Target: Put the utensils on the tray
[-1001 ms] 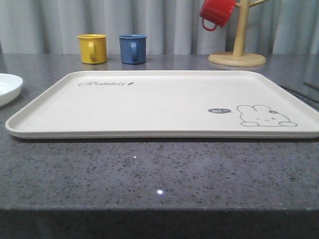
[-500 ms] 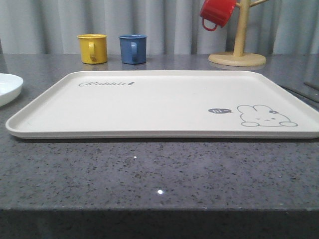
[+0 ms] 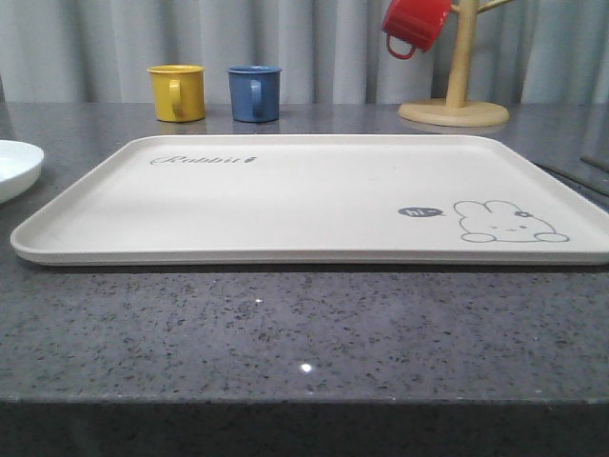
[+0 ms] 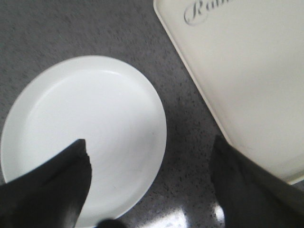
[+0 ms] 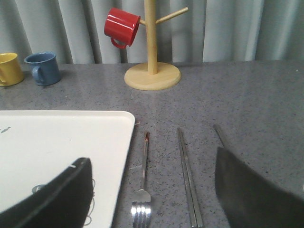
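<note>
The cream tray [image 3: 314,200] lies flat on the counter with nothing on it. A white plate [image 4: 85,137] sits on the counter just off the tray's left end [image 4: 247,85]. My left gripper [image 4: 148,142] hangs open above it, one finger over the plate and the other over the counter by the tray's rim. Right of the tray lie a silver fork [image 5: 142,190] and a pair of chopsticks [image 5: 188,180]. A third thin handle [image 5: 220,135], perhaps the spoon, is partly hidden by a finger. My right gripper [image 5: 152,159] is open above the fork and chopsticks.
A yellow mug [image 3: 177,92] and a blue mug [image 3: 254,92] stand behind the tray. A wooden mug tree [image 3: 457,86] at the back right holds a red mug [image 3: 415,24]. The dark speckled counter's front edge runs close to the camera.
</note>
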Robot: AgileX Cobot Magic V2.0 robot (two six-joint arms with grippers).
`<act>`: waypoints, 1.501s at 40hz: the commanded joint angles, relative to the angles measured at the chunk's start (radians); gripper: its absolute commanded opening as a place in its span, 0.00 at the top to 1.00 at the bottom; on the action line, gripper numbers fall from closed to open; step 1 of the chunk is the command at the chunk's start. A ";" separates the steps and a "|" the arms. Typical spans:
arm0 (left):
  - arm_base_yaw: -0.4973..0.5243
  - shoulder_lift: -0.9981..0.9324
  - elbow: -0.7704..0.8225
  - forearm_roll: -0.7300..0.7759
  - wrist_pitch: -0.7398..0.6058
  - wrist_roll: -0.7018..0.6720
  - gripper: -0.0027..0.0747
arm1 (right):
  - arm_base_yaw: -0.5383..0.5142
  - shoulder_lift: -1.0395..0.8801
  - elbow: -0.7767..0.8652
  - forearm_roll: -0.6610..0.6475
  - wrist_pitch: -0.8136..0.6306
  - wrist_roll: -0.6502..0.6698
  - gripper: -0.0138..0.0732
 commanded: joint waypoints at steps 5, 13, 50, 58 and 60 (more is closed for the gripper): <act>-0.008 0.221 -0.185 0.025 0.202 0.009 0.33 | -0.009 0.016 -0.036 -0.001 -0.076 -0.005 0.20; -0.008 0.358 -0.218 0.025 0.249 0.028 0.33 | -0.009 0.016 -0.036 -0.001 -0.076 -0.005 0.20; -0.042 0.396 -0.304 0.079 0.287 0.011 0.99 | -0.009 0.016 -0.036 -0.001 -0.076 -0.005 0.20; -0.186 0.381 -0.466 0.204 0.311 -0.026 0.99 | -0.009 0.016 -0.036 -0.001 -0.076 -0.005 0.20; -0.233 0.382 -0.505 0.204 0.294 -0.030 0.99 | -0.009 0.016 -0.036 -0.001 -0.076 -0.005 0.20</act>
